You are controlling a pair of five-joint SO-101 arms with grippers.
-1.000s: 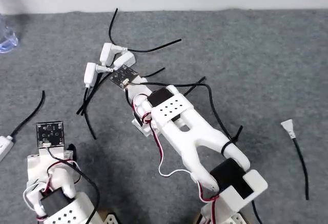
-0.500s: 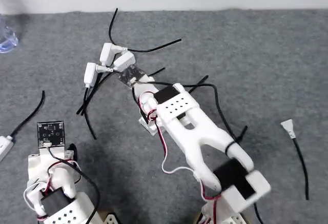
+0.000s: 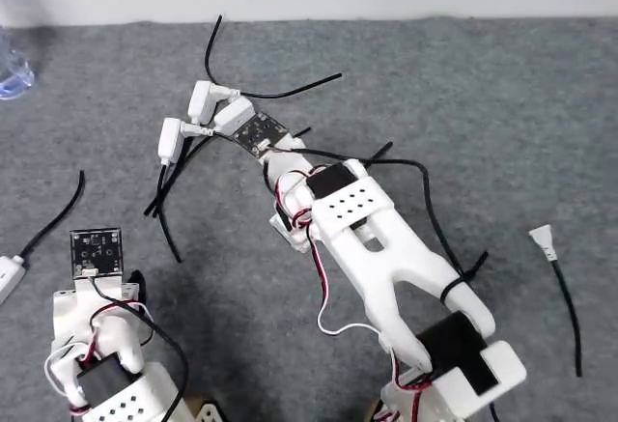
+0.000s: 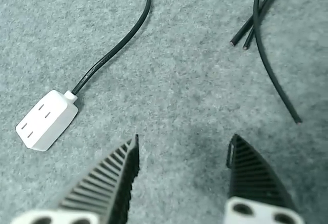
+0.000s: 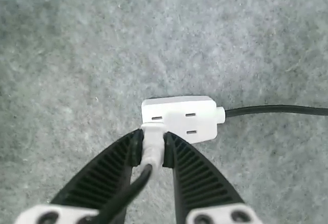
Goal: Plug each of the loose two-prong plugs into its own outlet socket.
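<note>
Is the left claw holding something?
No, the left gripper is open over bare carpet, and the white socket lies apart from it.

The right arm (image 3: pixel 386 258) lay diagonally across the middle of the carpet (image 3: pixel 502 103), barring passage from near left to near right. At the far left of centre, three white sockets (image 3: pixel 201 100) sat bunched among crossing black cords (image 3: pixel 159 200), and the right gripper (image 5: pixel 152 137), closed on a plug (image 5: pixel 152 147), occupied the near-side approach. Open carpet surrounded the loose plug (image 3: pixel 544 240) at the right and separated the spread left gripper (image 4: pixel 185 141) from the lone socket (image 4: pixel 46 120) at near left.
</note>
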